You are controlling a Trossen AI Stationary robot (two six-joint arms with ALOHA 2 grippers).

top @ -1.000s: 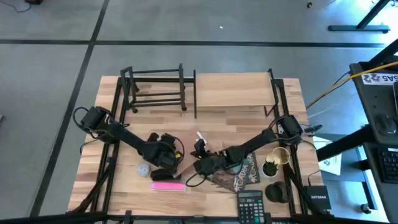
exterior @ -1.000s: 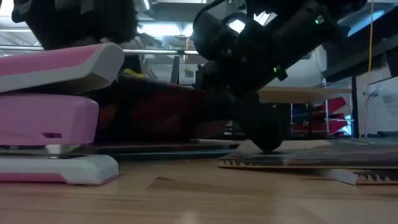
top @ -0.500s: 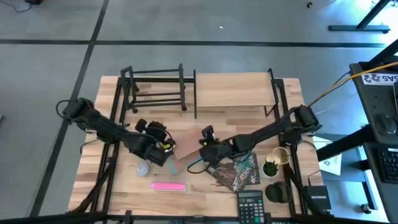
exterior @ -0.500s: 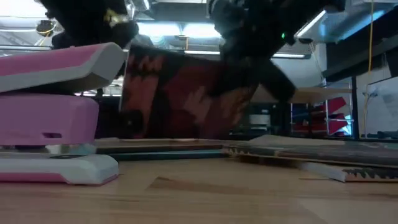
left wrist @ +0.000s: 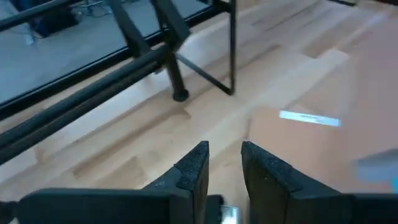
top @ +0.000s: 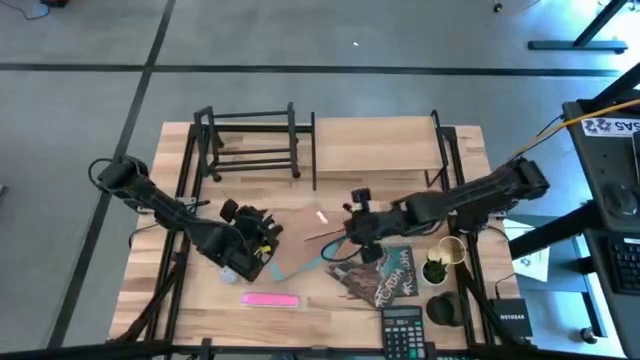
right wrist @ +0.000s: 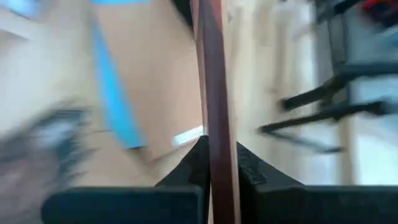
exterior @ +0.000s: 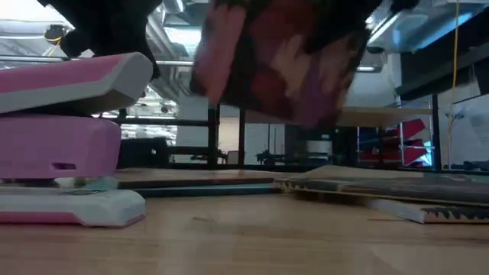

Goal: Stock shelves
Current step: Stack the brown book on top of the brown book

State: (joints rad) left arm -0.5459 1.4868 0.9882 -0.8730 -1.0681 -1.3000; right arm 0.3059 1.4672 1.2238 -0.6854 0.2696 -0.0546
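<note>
Butcher-block tabletop (top: pixel 340 300) bears a pink stapler (top: pixel 269 299); right gripper (right wrist: pixel 212 163) clamps a thin book (right wrist: pixel 211 74), left gripper (left wrist: pixel 224 163) narrowly parted.

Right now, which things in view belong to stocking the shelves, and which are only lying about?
Job: book gripped in the right claw; wooden shelf; black rack; left claw, open and empty.
Lying about: pink stapler; calculator; potted plant.
</note>
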